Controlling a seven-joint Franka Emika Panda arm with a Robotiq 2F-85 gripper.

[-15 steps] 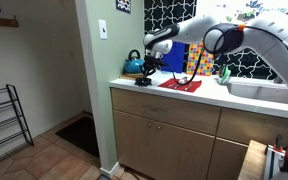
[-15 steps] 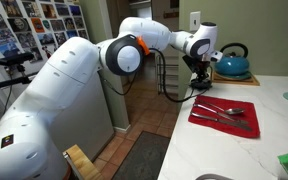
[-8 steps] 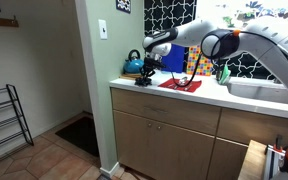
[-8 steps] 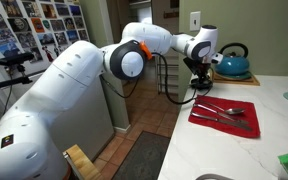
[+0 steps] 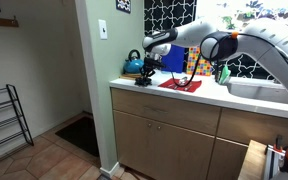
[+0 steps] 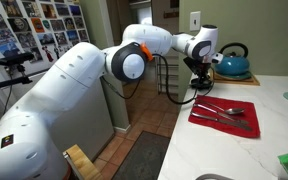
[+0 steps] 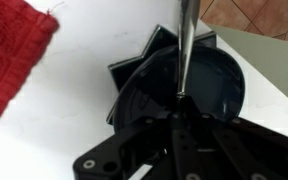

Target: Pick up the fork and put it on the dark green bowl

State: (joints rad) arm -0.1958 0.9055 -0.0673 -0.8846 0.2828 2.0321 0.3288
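White counter (image 7: pixel 74 120) near its edge, end effector (image 7: pixel 177 118) gripping the fork (image 7: pixel 184 50) over the dark green bowl (image 7: pixel 219 88)

The fork (image 7: pixel 184 45) is bright polished metal. The dark green bowl (image 7: pixel 214 85) looks smooth and glossy. At upper left, the red towel (image 7: pixel 14 60) is matt, coarse woven cloth on a smooth white countertop (image 7: pixel 79 100).

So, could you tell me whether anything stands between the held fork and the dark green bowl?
Nothing visible does: the gripper holds the fork right over the dark green bowl; the red cloth lies aside.
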